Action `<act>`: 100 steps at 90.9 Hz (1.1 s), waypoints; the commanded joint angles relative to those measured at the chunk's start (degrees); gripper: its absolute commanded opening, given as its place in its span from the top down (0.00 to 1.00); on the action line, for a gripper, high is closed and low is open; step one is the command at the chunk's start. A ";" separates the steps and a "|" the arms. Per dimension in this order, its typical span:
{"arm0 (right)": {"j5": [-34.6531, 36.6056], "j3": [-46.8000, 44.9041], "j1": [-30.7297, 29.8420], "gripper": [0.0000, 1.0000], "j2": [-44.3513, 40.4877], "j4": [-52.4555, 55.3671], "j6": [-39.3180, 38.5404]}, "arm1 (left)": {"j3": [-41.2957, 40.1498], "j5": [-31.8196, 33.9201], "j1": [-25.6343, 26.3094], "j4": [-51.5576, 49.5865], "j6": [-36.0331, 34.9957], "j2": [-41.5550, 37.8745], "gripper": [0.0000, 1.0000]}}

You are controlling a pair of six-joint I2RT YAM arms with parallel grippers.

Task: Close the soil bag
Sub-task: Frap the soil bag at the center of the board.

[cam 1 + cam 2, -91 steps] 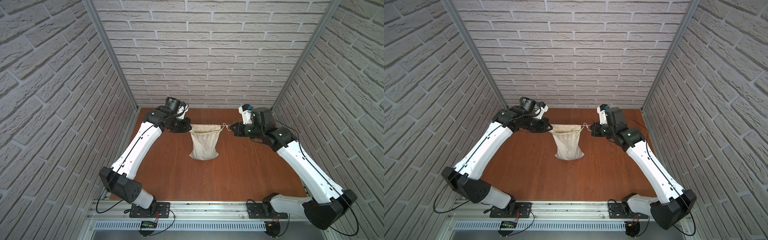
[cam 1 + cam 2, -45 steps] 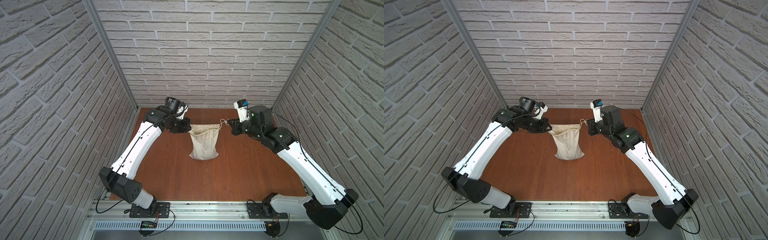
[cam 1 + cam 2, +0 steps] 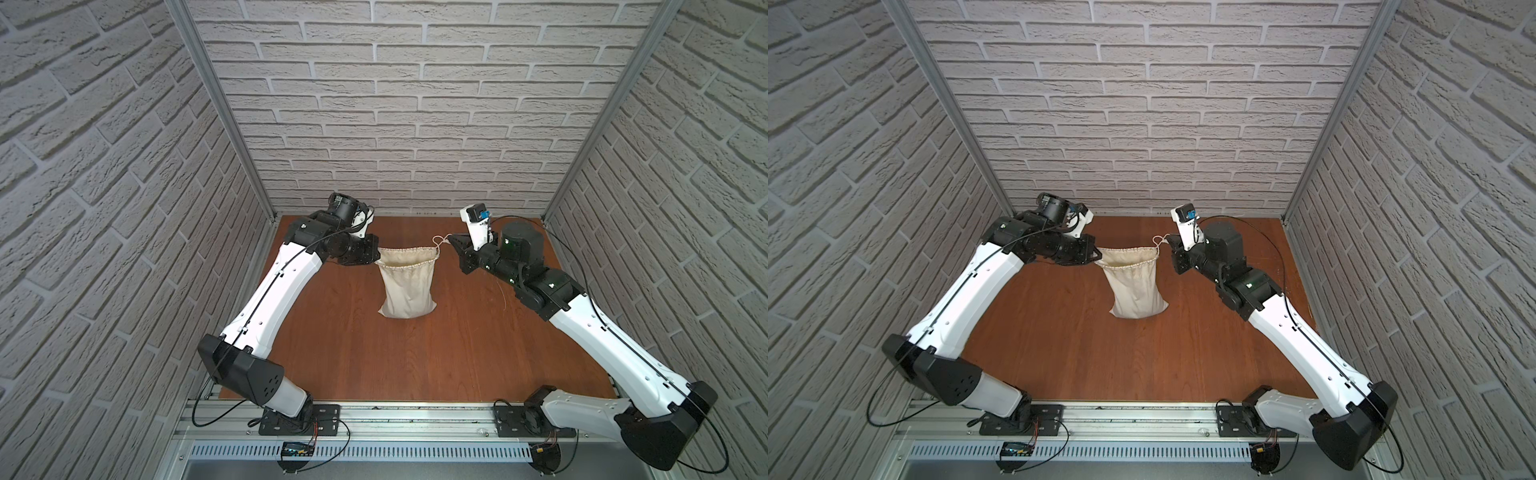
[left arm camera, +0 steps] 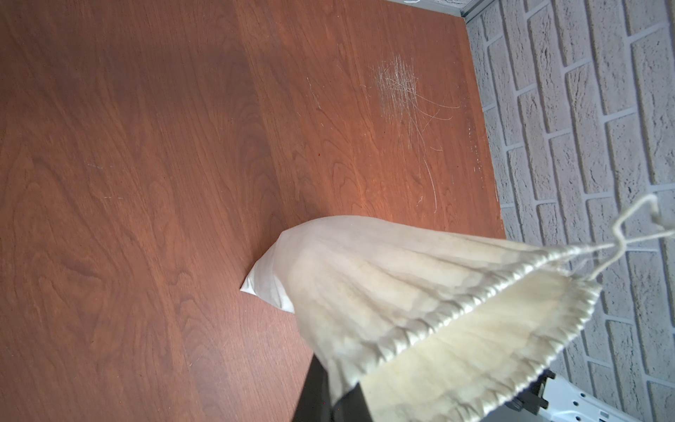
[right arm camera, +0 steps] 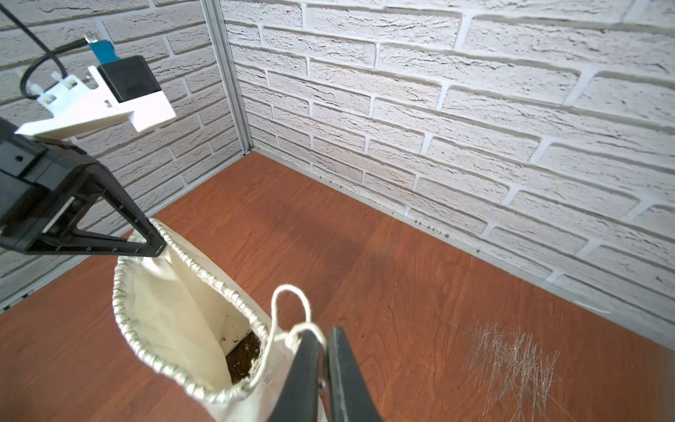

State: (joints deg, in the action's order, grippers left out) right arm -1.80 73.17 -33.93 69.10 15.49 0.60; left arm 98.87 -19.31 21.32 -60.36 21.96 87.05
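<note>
- in both top views the soil bag (image 3: 407, 286) (image 3: 1136, 286) rested its bottom around the middle of the table (image 3: 415, 357), with its mouth open; the left gripper (image 3: 374, 259) was clamped on its hem.
- left wrist: the gathered hem fanned out from the closed fingers (image 4: 317, 387), and the cord (image 4: 628, 226) trailed off its far corner.
- right wrist: the right gripper (image 5: 323, 334) stood a slit apart with the cord at its tips; whether it held the cord was unclear. soil (image 5: 243, 358) showed inside the bag.

Desk (image 3: 457, 353): reddish-brown wood-grain top, flat | Load: soil bag (image 3: 407, 291) stood on its base between left gripper (image 3: 375, 261) and right gripper (image 3: 454, 246), base lower than both | Marks: patch of pale scratches (image 5: 511, 361) lay near the right gripper, on its side away from the bag
</note>
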 commanded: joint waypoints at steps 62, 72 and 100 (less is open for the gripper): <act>-19.07 11.25 7.92 0.43 6.41 19.52 25.61 | 0.77 -0.23 -0.49 0.49 -0.64 -1.53 0.97; -22.56 14.69 8.09 0.49 10.12 20.75 25.11 | 0.35 0.03 -0.43 0.84 -0.51 -1.87 0.97; -22.52 9.69 9.42 0.55 9.73 18.71 26.42 | 0.38 0.17 -0.49 0.69 -0.53 -1.47 0.97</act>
State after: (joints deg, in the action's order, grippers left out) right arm -22.52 86.50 -25.39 80.82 36.60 25.39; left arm 98.85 -19.35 21.32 -60.49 21.96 86.96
